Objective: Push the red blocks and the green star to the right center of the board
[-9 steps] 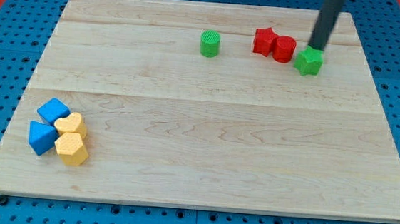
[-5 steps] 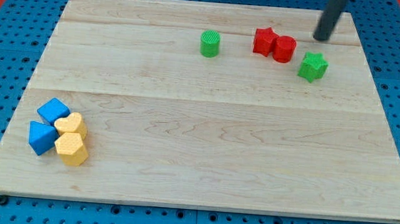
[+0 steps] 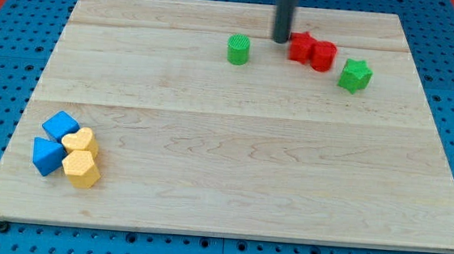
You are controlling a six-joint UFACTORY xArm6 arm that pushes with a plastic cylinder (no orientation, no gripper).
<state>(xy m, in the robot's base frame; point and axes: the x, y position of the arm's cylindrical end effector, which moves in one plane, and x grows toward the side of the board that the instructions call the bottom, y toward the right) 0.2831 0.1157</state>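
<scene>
- A pale wooden board [image 3: 232,168] is laid on a blue pegboard [image 3: 2,93]; no writing can be read.
- A cluster of two blue blocks [image 3: 54,142] and two yellow blocks [image 3: 81,159] is seen at the view's lower left.
- The green star [image 3: 354,75] lies just right of the touching red star [image 3: 301,47] and red cylinder [image 3: 323,55], at the view's upper right.
- A green cylinder [image 3: 238,49] stands apart, left of them.
- My tip [image 3: 280,39], a plain rod with nothing to open or close, is set just beside the red star's left.

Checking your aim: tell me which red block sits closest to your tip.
The red star, just right of my tip. The other red block lies beyond it, toward the green star.
</scene>
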